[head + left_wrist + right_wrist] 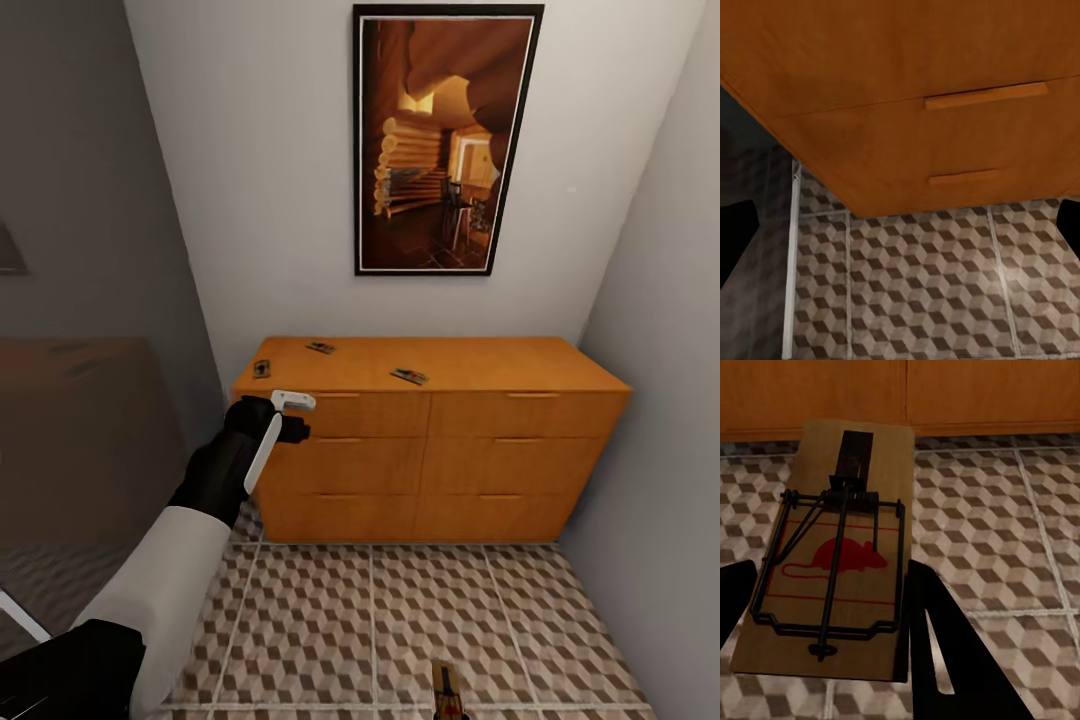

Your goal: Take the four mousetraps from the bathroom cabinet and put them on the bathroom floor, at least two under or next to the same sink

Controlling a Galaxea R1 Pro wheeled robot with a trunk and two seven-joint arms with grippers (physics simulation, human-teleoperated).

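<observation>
Right gripper (825,607) clamps mousetrap (832,555) above bathroom floor (1005,532); three traps (408,376) lie atop cabinet (470,440); left gripper (290,412) near cabinet corner, grasp state unclear; board looks light, stiff, thin; pinch long edges, avoid sprung wire.

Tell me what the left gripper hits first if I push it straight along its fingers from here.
Probably the bathroom floor just in front of the cabinet: the left wrist view looks down past the drawer fronts onto bare tiles. The left gripper sits close to the cabinet, so it may graze the lower drawer front; depth is unclear.
</observation>
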